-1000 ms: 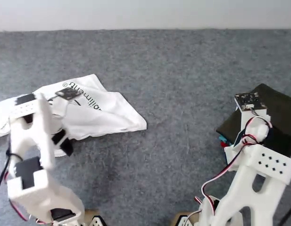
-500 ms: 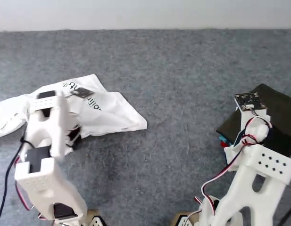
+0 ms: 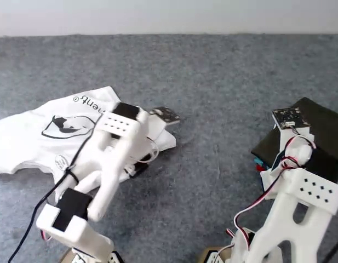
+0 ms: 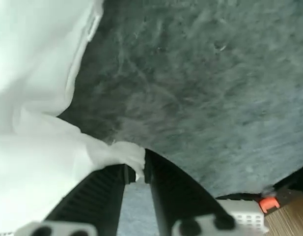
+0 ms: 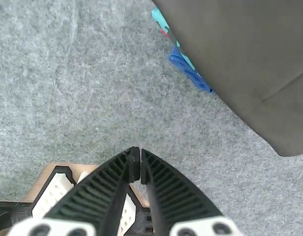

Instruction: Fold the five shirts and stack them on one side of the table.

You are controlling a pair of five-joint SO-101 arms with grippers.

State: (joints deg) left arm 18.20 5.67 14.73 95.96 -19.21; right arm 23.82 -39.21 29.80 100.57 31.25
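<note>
A white shirt with a black print lies spread at the table's left. My left gripper is shut on a corner of the white shirt, just above the grey table. From above, the left arm reaches over the shirt's right edge. A stack of folded shirts with a dark shirt on top and a blue one under it sits at the right edge. My right gripper is shut on nothing, beside that stack.
The right arm stands at the front right, partly over the stack. Open grey table lies between the white shirt and the stack and toward the back wall.
The left arm has swung from the far left to the shirt's right edge. The white shirt has opened out flat, its print now showing. The right arm has not moved.
</note>
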